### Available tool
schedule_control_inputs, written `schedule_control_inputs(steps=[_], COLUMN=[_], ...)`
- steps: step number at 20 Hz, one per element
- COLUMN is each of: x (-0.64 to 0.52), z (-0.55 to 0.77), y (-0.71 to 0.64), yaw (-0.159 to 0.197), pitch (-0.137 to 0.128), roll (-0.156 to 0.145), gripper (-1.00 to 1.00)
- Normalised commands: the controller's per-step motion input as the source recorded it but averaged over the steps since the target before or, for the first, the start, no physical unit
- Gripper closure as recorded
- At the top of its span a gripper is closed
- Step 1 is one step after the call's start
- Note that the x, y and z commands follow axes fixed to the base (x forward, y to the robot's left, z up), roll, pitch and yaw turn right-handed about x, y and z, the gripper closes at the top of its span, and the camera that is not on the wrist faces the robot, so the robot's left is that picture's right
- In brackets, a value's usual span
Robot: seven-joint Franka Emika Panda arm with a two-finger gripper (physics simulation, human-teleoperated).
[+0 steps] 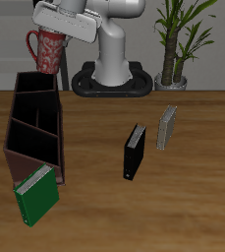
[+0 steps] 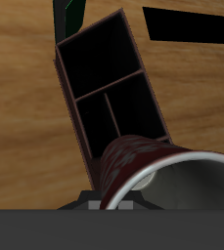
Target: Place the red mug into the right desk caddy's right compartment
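Starting from the side where the red mug (image 1: 48, 47) hung, it was up in the air, well above the worktop (image 1: 183, 187), tilted with its handle pointing away from the arm; it sat over the far end of the right desk caddy (image 1: 35, 123), not touching it; the end effector (image 1: 63, 30) was clamped on the mug from above, though the fingers themselves were mostly hidden behind the white housing, so the exact hold on the rim was hard to make out. Below it the dark brown caddy stretched toward the table's front edge; the right compartment (image 1: 35, 85), the small squarish end section, lay farthest back, almost under the mug; the slanted dividers cut up the sections nearer the front. A green book (image 1: 35, 194) stood upright in front of the caddy's near end. Farther along, a black book (image 1: 135, 153) stood upright on the bare wood; just beyond it and a little farther back stood a grey book (image 1: 167, 128), also upright, apart from the black book. At the back a potted plant (image 1: 178, 44) stood beside the robot's white base (image 1: 114, 74).

From the wrist camera the mug (image 2: 148, 171) filled the foreground with its pale inside showing; the caddy (image 2: 109, 88) lay past it, open and dark inside.
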Motion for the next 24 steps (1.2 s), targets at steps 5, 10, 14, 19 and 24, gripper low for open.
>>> schedule_control_inputs(steps=[5,10,14,19,24], x=[-0.21,-0.18,-0.05,-0.03,0.08], z=[-0.06,-0.15,-0.03,-0.19,-0.20], y=[-0.29,-0.27,-0.01,-0.15,-0.07], yaw=[-0.023,-0.027,0.003,-0.010,-0.009], pitch=[-0.009,0.013,-0.003,0.013,0.020], roll=[-0.034,-0.040,-0.005,-0.034,-0.013], gripper=[1.00,1.00,1.00,1.00,1.00])
